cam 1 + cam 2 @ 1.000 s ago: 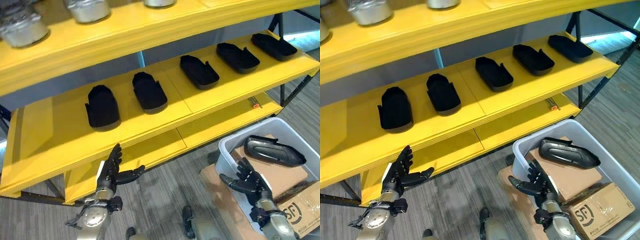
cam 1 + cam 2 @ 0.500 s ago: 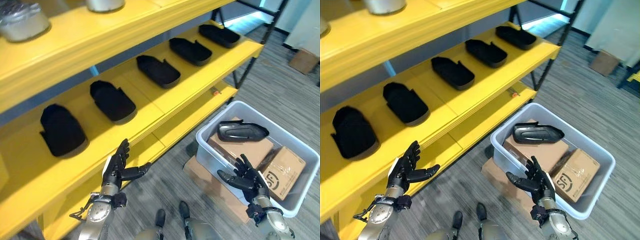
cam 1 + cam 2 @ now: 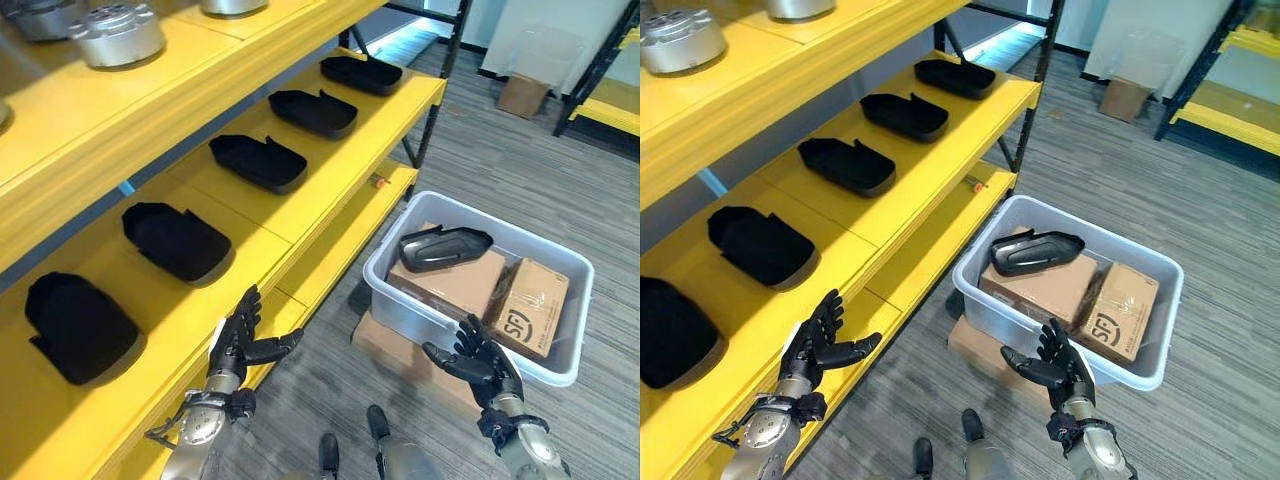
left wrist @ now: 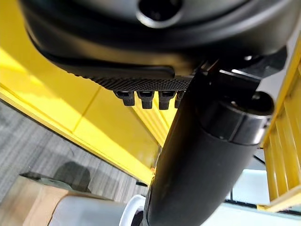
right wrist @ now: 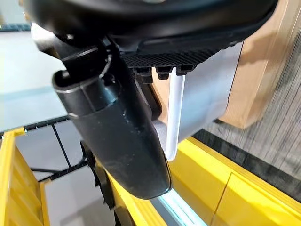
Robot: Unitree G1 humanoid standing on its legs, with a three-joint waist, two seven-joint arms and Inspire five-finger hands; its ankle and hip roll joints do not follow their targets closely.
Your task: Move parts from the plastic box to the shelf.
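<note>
A black moulded part (image 3: 443, 246) lies on a cardboard box inside the clear plastic box (image 3: 570, 352) on the floor at the right. Several black parts rest in a row on the yellow middle shelf (image 3: 330, 165), among them one (image 3: 258, 162) near the middle and one (image 3: 176, 241) further left. My left hand (image 3: 240, 343) hangs open in front of the shelf edge, holding nothing. My right hand (image 3: 478, 362) is open just before the box's near rim, its fingers spread and empty. The right wrist view shows the box wall (image 5: 176, 113) close by.
Two cardboard boxes (image 3: 1118, 325) fill the plastic box under and beside the part. Metal castings (image 3: 117, 34) stand on the top shelf. A lower yellow shelf (image 3: 335, 250) runs beside the box. Another cardboard box (image 3: 523, 95) and a yellow rack (image 3: 605, 108) stand far right on grey carpet.
The camera has swung right and the whole scene shifted left; the plastic box now sits more central. Both hands keep the same open pose.
</note>
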